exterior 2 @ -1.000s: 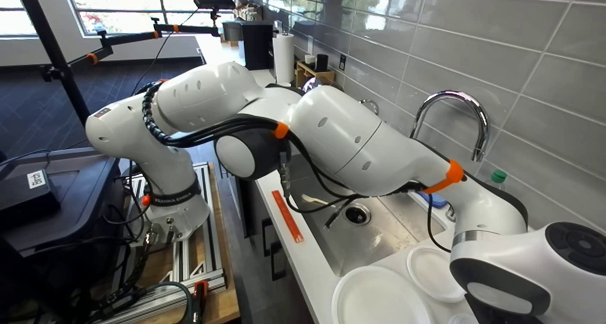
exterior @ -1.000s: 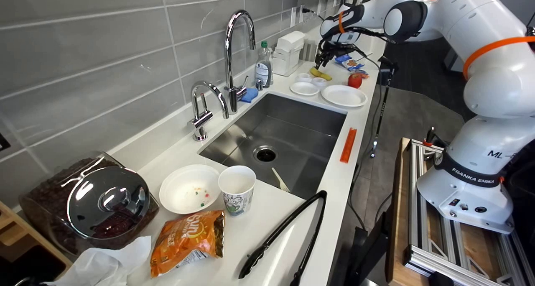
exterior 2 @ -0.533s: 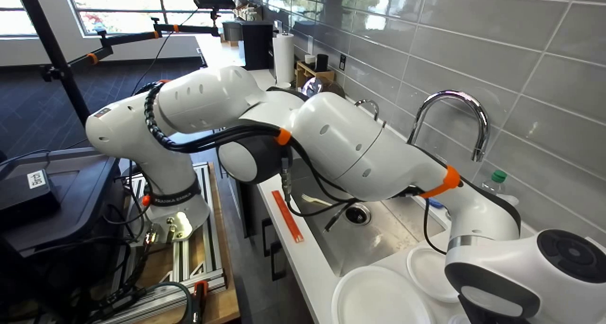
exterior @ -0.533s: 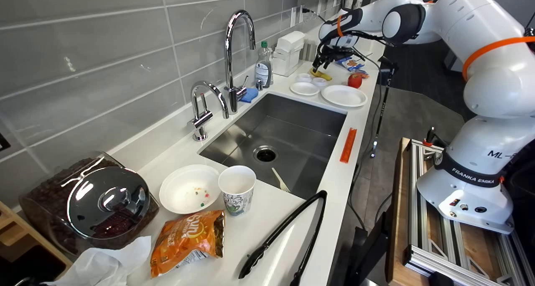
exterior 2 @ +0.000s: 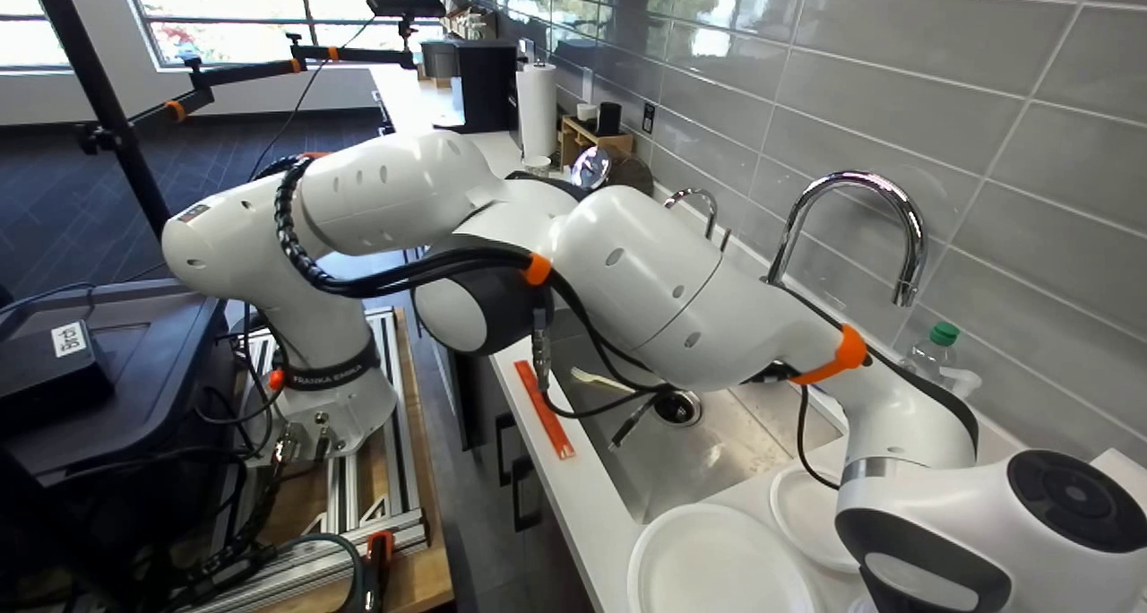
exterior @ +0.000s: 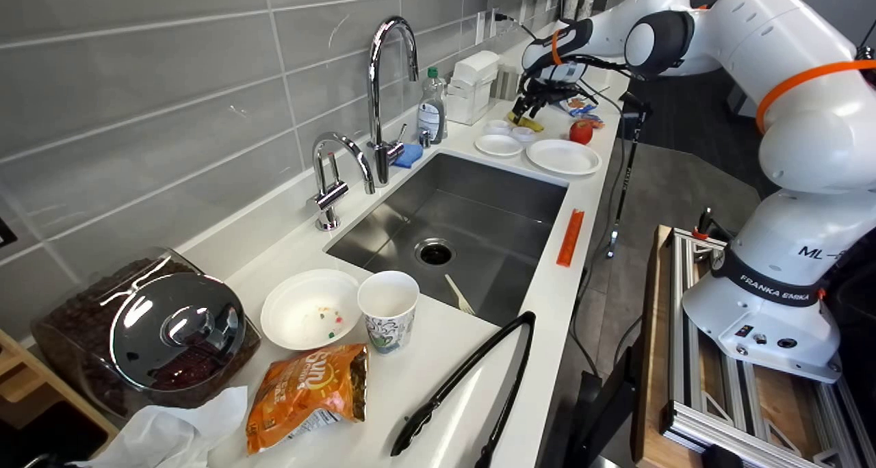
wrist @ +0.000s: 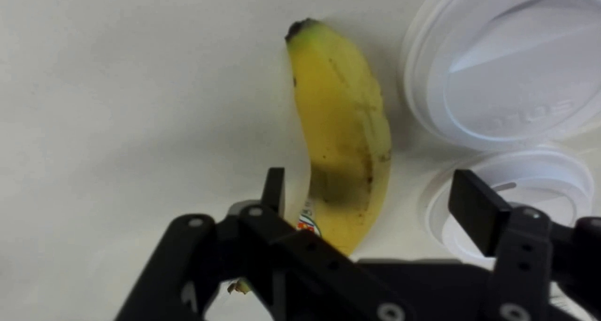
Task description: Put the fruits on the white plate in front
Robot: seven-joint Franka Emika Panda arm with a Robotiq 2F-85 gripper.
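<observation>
The fruits are a yellow banana (exterior: 530,123) and a red apple-like fruit (exterior: 581,132) on the counter in an exterior view. The flat white plate (exterior: 564,157) lies nearer the sink, with nothing on it. It also shows in an exterior view (exterior 2: 720,566), cut by the lower edge. My gripper (exterior: 524,114) hangs over the banana. In the wrist view my gripper (wrist: 371,189) is open, its fingers apart on either side of the banana (wrist: 342,110), not closed on it. The banana's lower end is partly hidden behind the gripper. The red fruit is outside the wrist view.
Two white cup lids (wrist: 509,72) lie right beside the banana, one under the right finger. A smaller white dish (exterior: 498,145) sits beside the plate. The sink (exterior: 438,208), tall faucet (exterior: 375,92), soap bottle (exterior: 431,109) and blue snack packet (exterior: 578,105) are around.
The arm has lowered a little over the banana, and the wrist has shifted slightly toward the sink. The fruits and plate have not moved.
</observation>
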